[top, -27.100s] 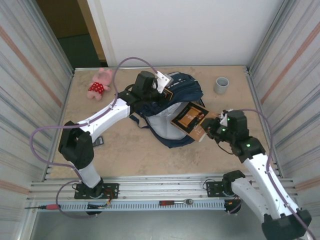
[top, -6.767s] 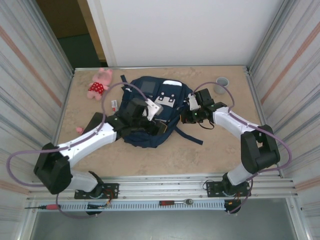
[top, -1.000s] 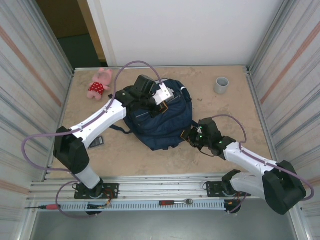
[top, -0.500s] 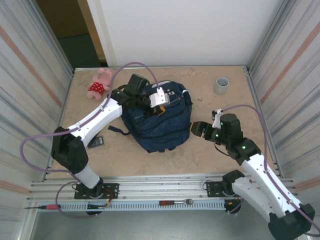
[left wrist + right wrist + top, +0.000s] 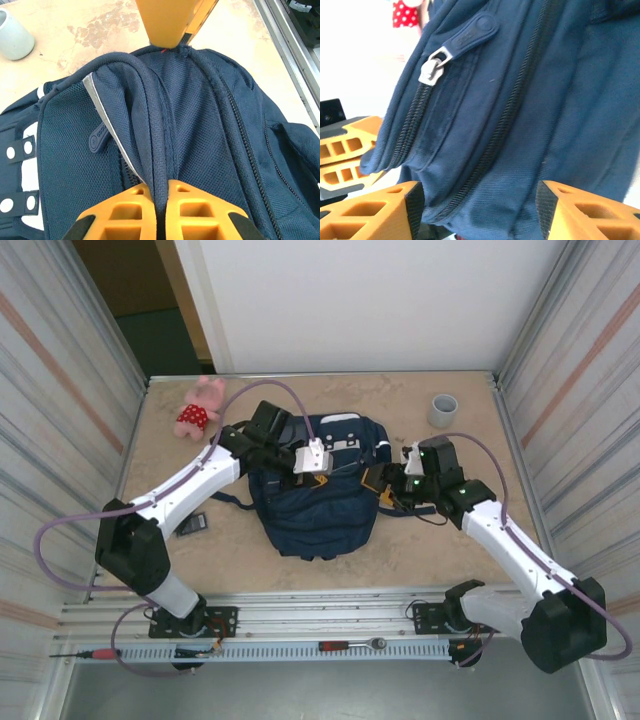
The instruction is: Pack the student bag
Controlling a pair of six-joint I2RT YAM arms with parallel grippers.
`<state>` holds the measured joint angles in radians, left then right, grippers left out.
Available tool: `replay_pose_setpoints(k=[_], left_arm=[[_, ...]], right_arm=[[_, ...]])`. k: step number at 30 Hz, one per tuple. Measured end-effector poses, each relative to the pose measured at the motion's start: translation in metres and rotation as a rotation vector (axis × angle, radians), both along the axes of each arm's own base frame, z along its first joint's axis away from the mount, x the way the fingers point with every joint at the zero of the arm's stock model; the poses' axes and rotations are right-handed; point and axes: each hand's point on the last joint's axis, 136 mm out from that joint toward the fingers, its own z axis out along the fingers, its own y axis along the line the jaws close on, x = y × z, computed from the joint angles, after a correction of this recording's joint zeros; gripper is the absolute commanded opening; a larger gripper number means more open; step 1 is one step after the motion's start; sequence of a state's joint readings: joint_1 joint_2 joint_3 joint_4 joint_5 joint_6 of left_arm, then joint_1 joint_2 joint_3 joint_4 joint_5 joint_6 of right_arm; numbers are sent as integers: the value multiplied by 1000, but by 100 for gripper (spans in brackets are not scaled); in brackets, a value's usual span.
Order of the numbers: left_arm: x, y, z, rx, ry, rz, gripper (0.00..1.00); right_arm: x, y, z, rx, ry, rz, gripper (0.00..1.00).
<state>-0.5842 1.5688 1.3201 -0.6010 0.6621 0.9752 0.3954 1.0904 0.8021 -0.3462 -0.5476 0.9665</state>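
While left pincer (image 5: pixel 159 197) clamps the student bag (image 5: pixel 320 515) fabric, right pincer (image 5: pixel 476 202) gapes beside its edge.

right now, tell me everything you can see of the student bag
The student bag is a navy fabric backpack lying on the table, with a strap trailing left. Mesh panels, white patches and dark zips show; one zip has a grey slider with a navy pull. The left gripper is shut on a fold of its fabric. The open right gripper sits at its right side.
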Motion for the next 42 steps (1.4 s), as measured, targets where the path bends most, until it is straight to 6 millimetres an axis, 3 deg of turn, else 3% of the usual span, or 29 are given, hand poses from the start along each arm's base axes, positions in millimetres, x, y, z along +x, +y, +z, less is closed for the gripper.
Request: replay_pose_setpoints(k=[3, 7, 12, 15, 21, 26, 30, 38, 40, 42], left_arm=[[-2, 1, -3, 2, -1, -5, 0], [-4, 1, -6, -2, 4, -12, 0], [-5, 0, -11, -3, 6, -13, 0], [-6, -1, -13, -7, 11, -1, 12], [-7, -6, -2, -47, 16, 27, 52], [-22, -25, 8, -58, 6, 11, 64], [-28, -38, 4, -35, 17, 14, 65], [1, -41, -17, 46, 44, 153, 62], [3, -39, -24, 67, 54, 174, 57], [3, -38, -27, 79, 67, 184, 44]], right_arm=[[2, 6, -1, 24, 29, -7, 57], [9, 11, -7, 48, 70, -25, 44], [12, 16, -9, 70, 91, -32, 11], [12, 16, -9, 79, 91, -39, 0], [7, 16, -14, 66, 81, -46, 0], [2, 22, -18, 50, 74, -35, 0], [1, 25, -19, 36, 65, -31, 0], [-5, 34, -19, 17, 45, -13, 0], [-6, 36, -19, 9, 37, -13, 0], [-6, 36, -19, -1, 30, -20, 0]])
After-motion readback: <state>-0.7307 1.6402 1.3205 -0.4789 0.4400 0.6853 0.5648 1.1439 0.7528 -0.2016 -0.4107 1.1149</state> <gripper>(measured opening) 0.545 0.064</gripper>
